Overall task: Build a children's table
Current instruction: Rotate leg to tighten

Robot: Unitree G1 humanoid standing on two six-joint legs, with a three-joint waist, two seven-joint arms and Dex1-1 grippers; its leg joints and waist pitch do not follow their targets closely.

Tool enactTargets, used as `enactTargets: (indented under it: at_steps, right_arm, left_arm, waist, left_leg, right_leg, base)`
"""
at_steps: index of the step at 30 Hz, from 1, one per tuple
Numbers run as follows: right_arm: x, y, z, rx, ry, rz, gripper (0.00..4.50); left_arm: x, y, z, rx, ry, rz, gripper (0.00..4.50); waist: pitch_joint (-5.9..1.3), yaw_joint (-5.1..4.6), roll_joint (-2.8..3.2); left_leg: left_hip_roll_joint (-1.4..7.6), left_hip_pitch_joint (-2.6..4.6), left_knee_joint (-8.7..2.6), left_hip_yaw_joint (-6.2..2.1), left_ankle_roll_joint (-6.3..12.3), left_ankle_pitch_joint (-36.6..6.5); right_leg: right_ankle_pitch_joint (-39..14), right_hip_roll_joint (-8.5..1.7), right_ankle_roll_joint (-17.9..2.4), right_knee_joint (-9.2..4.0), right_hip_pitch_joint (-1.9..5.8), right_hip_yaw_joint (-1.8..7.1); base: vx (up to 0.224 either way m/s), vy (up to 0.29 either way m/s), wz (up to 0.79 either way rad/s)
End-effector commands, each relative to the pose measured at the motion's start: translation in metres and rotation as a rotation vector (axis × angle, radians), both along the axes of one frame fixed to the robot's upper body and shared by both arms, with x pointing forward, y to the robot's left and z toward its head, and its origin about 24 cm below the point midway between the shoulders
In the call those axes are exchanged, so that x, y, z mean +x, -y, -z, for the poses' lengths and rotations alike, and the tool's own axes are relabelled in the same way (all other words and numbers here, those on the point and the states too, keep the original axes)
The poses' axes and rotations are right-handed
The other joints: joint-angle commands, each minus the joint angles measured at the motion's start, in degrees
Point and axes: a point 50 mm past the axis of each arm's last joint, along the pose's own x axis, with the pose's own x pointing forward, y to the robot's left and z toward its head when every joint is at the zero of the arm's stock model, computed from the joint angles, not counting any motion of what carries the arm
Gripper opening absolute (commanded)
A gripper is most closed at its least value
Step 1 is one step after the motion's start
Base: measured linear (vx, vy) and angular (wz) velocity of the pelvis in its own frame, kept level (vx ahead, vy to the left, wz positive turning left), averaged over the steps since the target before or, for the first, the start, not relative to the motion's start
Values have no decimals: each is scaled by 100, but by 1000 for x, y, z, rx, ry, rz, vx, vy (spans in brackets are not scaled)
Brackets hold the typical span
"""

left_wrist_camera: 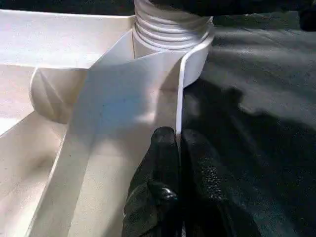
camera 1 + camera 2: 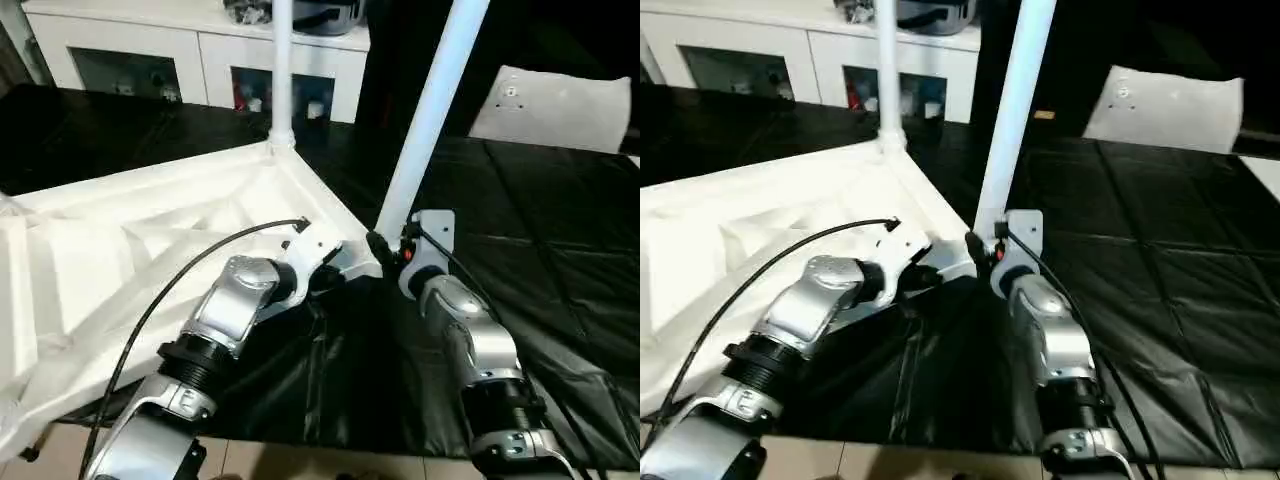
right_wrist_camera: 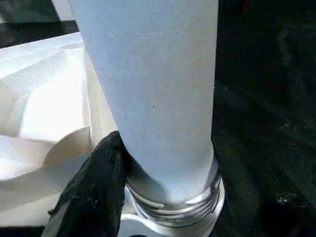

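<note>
Right wrist view has the long tapered white tube leg meeting its round corner socket with threads exposed, so it is not fully seated, I judge. The right gripper has its jaws grasping this leg near its base. The left gripper has its jaws clenched on the rim of the white ribbed plastic tabletop, lying underside up on the black-covered table. A tilted leg could cross-thread or wrench the corner (it leans visibly). Leg tops are cut off; one right finger is hidden.

Bright light from above washes out the tabletop; the black cloth stays dim. Wrist views look soft up close.
</note>
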Motion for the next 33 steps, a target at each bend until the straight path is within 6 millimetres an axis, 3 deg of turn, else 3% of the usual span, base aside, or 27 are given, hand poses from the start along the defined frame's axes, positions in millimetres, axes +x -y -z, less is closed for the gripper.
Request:
enactTargets:
  at_steps: [1, 2, 3, 5, 7, 10, 16, 22, 27, 28, 33]
  right_arm:
    - [-17, -46, 19, 63, -115, -183, 273]
    - [-17, -45, 18, 78, -107, -180, 273]
    - [-17, -45, 17, 82, -104, -177, 294]
    - [-17, -39, 17, 74, -90, -154, 312]
    - [-16, -32, 16, 74, -72, -133, 313]
    - [-18, -19, 9, 98, -6, -142, 352]
    - [-29, 10, -1, 81, 93, -216, 400]
    - [-44, 42, -14, -22, 175, -418, 446]
    - [-51, 61, -22, -133, 162, -633, 446]
    - [-51, 61, -22, -138, 157, -655, 446]
    - [-55, 57, -23, -167, 113, -858, 446]
  left_arm:
    - [1, 17, -10, -20, 69, -2, 0]
    - [0, 13, -8, 8, 67, 9, 0]
    - [-1, 11, -7, 18, 65, 15, 0]
    - [-3, 4, -4, 41, 56, 29, 0]
    - [-4, -4, -2, 55, 53, 50, 0]
    - [-5, -14, -1, 59, 67, 101, 0]
    - [-6, -31, -2, 72, 84, 208, 0]
    - [-10, -50, -1, 122, 56, 381, 0]
    - [-16, -63, -3, 148, 14, 563, 0]
    - [-17, -64, -3, 148, 8, 575, 0]
    - [-18, -69, -8, 159, -34, 680, 0]
  waist:
    - [-310, 18, 28]
    - [-330, 35, 40]
    - [-356, 45, 41]
    - [-372, 46, 35]
    - [-355, 35, 45]
    - [-351, 16, 50]
    - [-377, 57, 34]
    - [-364, 104, 35]
    - [-370, 179, 19]
    - [-368, 191, 46]
    - [-386, 225, 39]
  left_leg:
    - [527, -40, -468, -207, 209, -613]
    - [525, -42, -459, -196, 259, -396]
    - [529, -89, -460, -198, 352, -61]
    - [533, -80, -451, -192, 376, 17]
    - [530, -90, -462, -193, 380, -82]
    - [524, -104, -475, -210, 298, -362]
    - [529, -98, -448, -187, 395, -188]
    - [544, -96, -443, -178, 482, -177]
    - [517, -90, -425, -164, 518, -197]
    - [538, -77, -429, -161, 500, -207]
    - [557, -75, -419, -167, 476, -150]
  right_leg:
    - [-1747, -730, -870, -439, 176, 506]
    - [-1463, -733, -946, -398, 191, 516]
    - [-1024, -731, -1030, -331, 239, 511]
    - [-871, -720, -1075, -306, 239, 512]
    - [-970, -721, -1066, -325, 237, 509]
    - [-1407, -721, -923, -386, 252, 501]
    - [-1245, -706, -882, -362, 231, 510]
    - [-1072, -693, -930, -339, 226, 500]
    - [-1286, -692, -868, -361, 238, 490]
    - [-1287, -695, -892, -354, 217, 494]
    - [-1054, -693, -1042, -312, 227, 479]
  base:
    - [51, -38, 5]
    - [51, -38, 5]
    - [56, -39, 1]
    - [0, 0, 0]
    - [0, 0, 0]
    - [0, 0, 0]
    - [0, 0, 0]
    - [0, 0, 0]
    - [0, 0, 0]
    - [0, 0, 0]
    - [0, 0, 0]
